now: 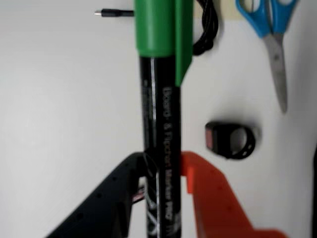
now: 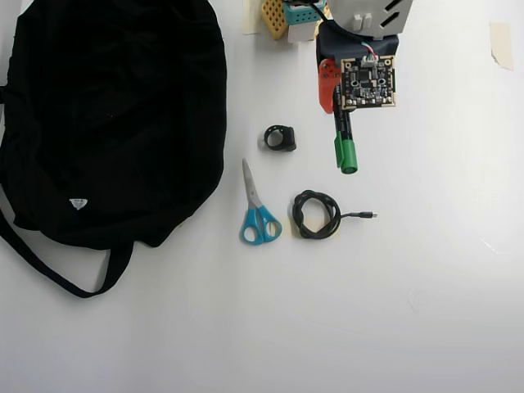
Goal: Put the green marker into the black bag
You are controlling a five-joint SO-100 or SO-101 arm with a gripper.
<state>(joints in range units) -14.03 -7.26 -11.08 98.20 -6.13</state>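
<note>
White table [image 2: 426,270], green marker [image 1: 161,129] clamped between pincer [image 1: 163,171] fingers

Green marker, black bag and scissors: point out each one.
green marker [image 1: 161,124], wrist view, on the printed black barrel.
black bag [image 2: 115,115], overhead view, on the middle of the fabric body.
scissors [image 2: 260,223], overhead view, on the blue handles.

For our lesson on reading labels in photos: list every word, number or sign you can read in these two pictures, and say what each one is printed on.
"Board- & Flipchart Marker": white print running along the barrel of the green marker, wrist view.
The characters after "Marker" on the barrel, beside the claw: too blurred to read.
Smaller print left of that line: too blurred.
White tag on the black bag, overhead view: too small to read.
Circuit board on the arm: markings too small.
</note>
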